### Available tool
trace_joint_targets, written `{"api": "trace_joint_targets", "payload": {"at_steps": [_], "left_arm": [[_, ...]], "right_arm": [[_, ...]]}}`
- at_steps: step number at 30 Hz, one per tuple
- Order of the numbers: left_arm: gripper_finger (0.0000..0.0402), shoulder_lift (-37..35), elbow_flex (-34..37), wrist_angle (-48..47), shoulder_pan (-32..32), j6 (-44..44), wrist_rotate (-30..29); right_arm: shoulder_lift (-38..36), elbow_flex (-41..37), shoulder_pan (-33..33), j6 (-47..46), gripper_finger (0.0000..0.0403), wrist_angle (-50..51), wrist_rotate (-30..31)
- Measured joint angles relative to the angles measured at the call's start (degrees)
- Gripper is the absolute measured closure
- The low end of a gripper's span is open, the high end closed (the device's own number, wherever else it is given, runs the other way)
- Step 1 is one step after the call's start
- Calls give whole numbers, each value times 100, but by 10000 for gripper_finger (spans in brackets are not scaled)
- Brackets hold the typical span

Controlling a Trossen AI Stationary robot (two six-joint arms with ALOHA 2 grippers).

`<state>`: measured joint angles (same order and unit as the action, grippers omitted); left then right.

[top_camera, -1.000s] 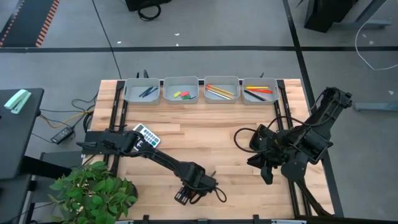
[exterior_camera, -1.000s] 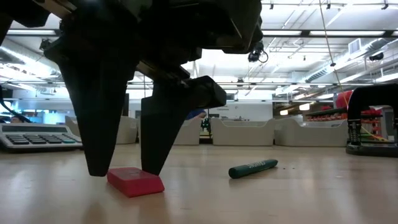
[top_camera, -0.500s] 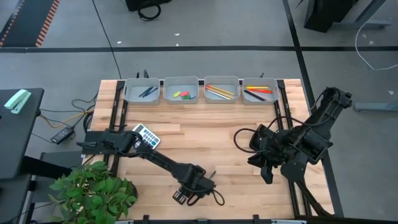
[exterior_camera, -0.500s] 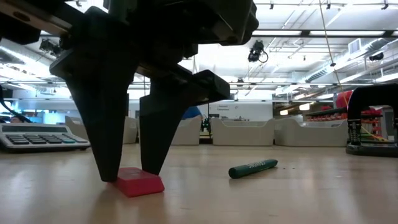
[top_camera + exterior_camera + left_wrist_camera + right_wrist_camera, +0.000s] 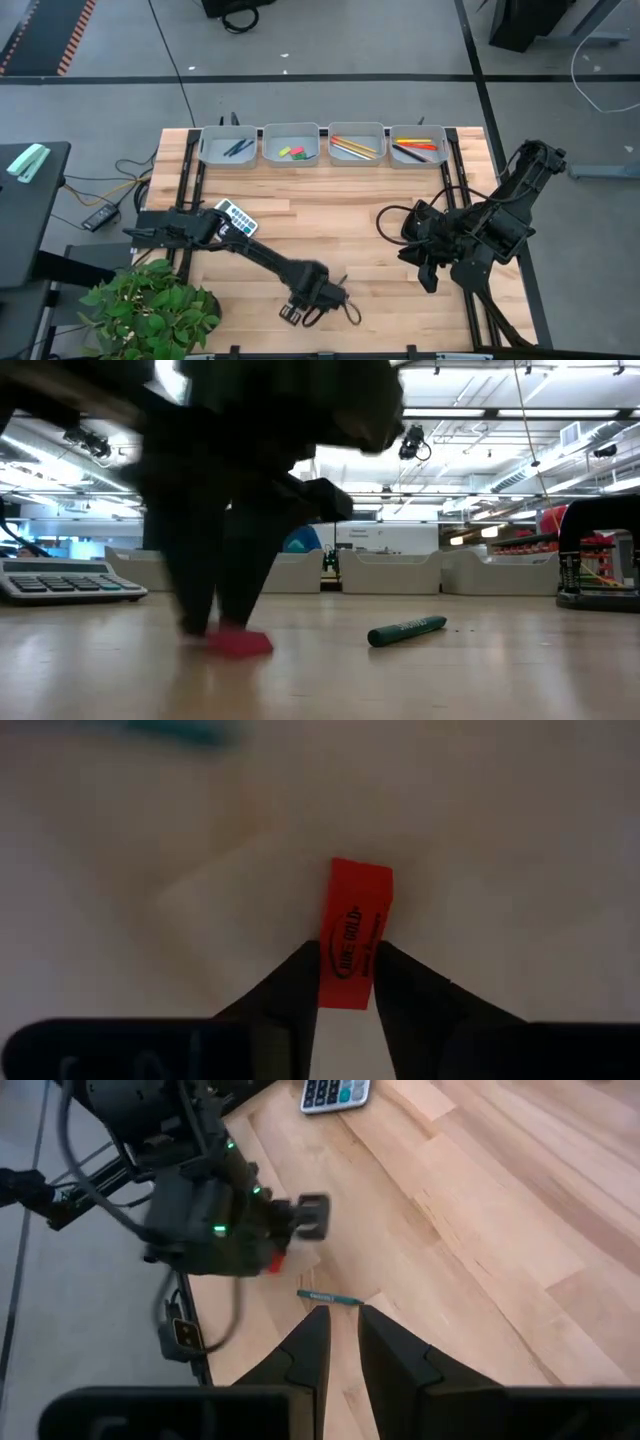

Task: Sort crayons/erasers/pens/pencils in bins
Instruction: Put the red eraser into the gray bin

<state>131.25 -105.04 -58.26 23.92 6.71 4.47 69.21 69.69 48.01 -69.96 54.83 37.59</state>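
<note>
A red eraser (image 5: 358, 905) lies near the table's front edge, about midway along it. My left gripper (image 5: 348, 975) points straight down and is shut on it; the low view shows the eraser (image 5: 240, 643) at the tabletop under the blurred fingers. A green crayon (image 5: 407, 629) lies flat on the table just right of it. Four grey bins (image 5: 291, 143) stand in a row along the far edge and hold sorted items. My right gripper (image 5: 340, 1325) hangs above the table's right side, tilted down, with its fingers a little apart and nothing between them. My left gripper pinches the eraser's two long sides (image 5: 328, 970) between its two fingers, at the end nearest the wrist. The fingers come from above, pointing down. The eraser's printed face is up; whether its underside has left the table, I cannot tell through the blur.
A grey calculator (image 5: 236, 216) lies at the table's left. A potted plant (image 5: 150, 310) stands off the front left corner. A black clamp (image 5: 598, 560) rises at the right edge. Bare wood lies between the eraser and the bins.
My left gripper's fingers have closed in from both sides until they meet the red eraser. The eraser has shifted a little on the table between them. My right arm has kept still.
</note>
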Motion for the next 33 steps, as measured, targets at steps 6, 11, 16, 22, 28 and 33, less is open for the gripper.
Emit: {"api": "trace_joint_targets", "payload": {"at_steps": [6,11,16,22,28,33], "left_arm": [[319,-322,-611,-772,-486,-118,-104],[325,-323,-1323,-1797,-945,331,-86],[321,-322,-1950,-2656,-1590,1038,-622],[329,-339,-2545,-3173,-2760,1439,-959],[326,-464,-2791,-3152,-4112,1717,-952],[328,-455,-2778,-3123,-5221,2002,-944]], "right_arm": [[0,0,0,22,338,0,161],[0,0,0,4,338,28,164],[0,0,0,-6,338,104,163],[-27,0,-91,-59,338,269,164],[-237,0,-632,88,338,289,183],[-618,0,-1326,204,338,288,332]]}}
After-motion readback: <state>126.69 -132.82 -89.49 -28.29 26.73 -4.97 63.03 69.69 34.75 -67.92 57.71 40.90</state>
